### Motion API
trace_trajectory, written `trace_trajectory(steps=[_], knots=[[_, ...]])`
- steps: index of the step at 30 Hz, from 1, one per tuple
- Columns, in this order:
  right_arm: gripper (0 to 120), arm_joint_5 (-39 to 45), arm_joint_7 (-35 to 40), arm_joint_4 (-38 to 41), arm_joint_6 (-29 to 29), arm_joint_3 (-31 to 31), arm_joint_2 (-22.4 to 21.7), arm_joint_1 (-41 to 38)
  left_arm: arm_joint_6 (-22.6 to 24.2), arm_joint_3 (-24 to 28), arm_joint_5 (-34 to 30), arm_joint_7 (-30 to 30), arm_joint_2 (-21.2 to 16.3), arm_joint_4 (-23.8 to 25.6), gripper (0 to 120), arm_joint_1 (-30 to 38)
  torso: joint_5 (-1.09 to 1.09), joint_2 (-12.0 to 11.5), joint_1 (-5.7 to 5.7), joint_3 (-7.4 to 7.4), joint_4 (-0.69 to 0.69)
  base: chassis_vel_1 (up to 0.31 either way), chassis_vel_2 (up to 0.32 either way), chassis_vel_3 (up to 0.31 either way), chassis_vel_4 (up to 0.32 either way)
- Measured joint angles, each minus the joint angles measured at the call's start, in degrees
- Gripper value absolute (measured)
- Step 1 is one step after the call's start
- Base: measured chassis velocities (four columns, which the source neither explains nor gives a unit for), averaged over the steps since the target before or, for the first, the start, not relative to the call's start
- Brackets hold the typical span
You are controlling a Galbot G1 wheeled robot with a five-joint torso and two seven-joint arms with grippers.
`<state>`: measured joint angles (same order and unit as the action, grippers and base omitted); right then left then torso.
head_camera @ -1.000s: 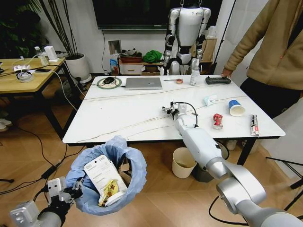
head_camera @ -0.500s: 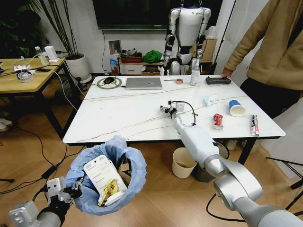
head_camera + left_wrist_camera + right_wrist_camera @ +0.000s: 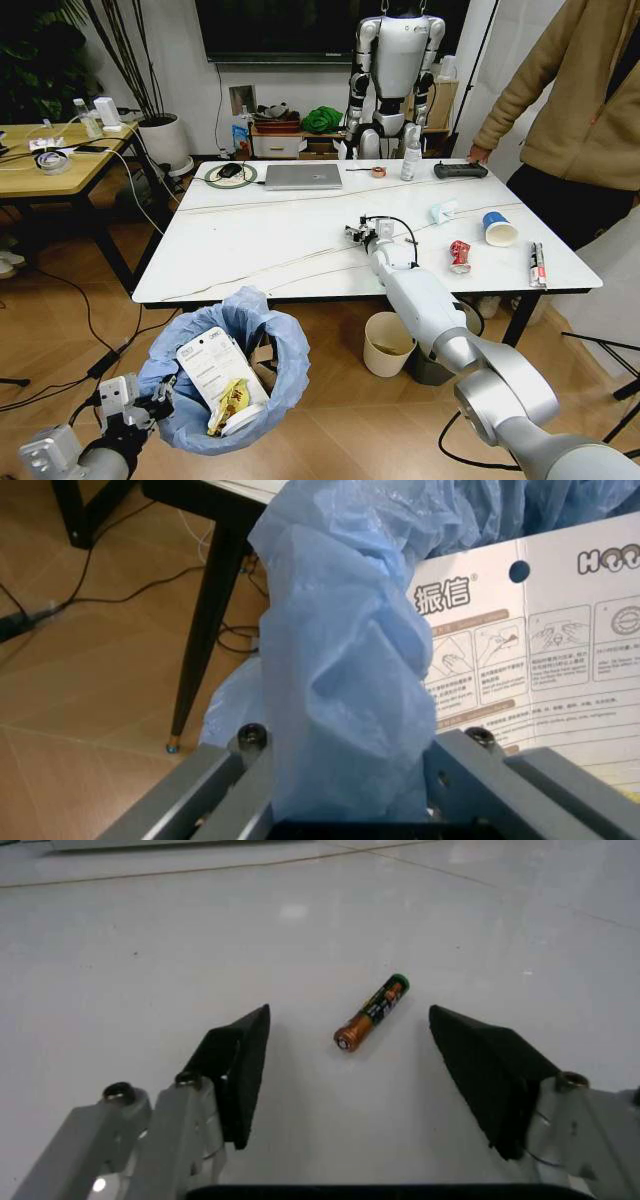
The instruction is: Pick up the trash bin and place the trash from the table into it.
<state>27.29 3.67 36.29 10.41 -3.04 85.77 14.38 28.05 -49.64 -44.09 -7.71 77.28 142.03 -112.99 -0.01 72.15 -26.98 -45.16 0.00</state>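
Trash on the table (image 3: 250, 240) is what we are after, and a small orange-and-green battery (image 3: 371, 1012) lies flat on the white top directly between the spread black fingers (image 3: 238, 1069) of our right gripper (image 3: 362, 231), touching neither one. We hold that claw wide, low over the middle of the table, with the battery sitting a little past the fingertips' midline and tilted across the gap. Off to the right of this claw lie a crushed red can (image 3: 459, 254), a blue-and-white paper cup (image 3: 498, 229) on its side, a crumpled pale wad (image 3: 443, 211) and a thin packet (image 3: 537, 264) near the table's right edge. Beyond the claw, toward the far edge, sit a grey laptop (image 3: 303, 176) and a white spray bottle (image 3: 410, 151). Our left gripper (image 3: 140, 408) hangs well below and in front of the table's near edge, clamped narrow on the bunched light-blue bag of the trash bin (image 3: 226, 369), so the bin rides just beside that claw above the wood floor. In the left wrist view the blue plastic (image 3: 345, 705) is pinched between the grey jaws, with a white printed carton (image 3: 540, 645) standing in the bin right behind it. A yellowish wrapper (image 3: 231, 402) lies inside against that carton.
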Motion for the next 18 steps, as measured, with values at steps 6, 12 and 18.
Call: trace_trajectory(steps=[6, 12, 18], knots=[[45, 0.0, 0.0, 0.3, 0.0, 0.0, -0.4, 0.2, 0.0, 0.1, 0.0, 0.0, 0.0, 0.0, 0, 0.1, 0.00, 0.0, 0.00, 0.00, 0.00, 0.000, 0.000, 0.000, 0.000], [22, 0.0, 0.1, 0.7, 0.0, 0.1, -0.8, 0.4, 0.0, 0.2, 0.1, 0.0, 0.0, 0.0, 0, 0.2, 0.01, 0.0, 0.00, 0.00, 0.00, 0.000, 0.000, 0.000, 0.000], [1, 0.0, 0.5, 1.5, 0.2, 0.4, -0.9, 1.0, 0.0, 0.2, 0.2, 0.0, 0.1, 0.0, 0, 0.1, 0.01, 0.0, 0.00, 0.00, 0.01, 0.000, 0.000, 0.000, 0.000]])
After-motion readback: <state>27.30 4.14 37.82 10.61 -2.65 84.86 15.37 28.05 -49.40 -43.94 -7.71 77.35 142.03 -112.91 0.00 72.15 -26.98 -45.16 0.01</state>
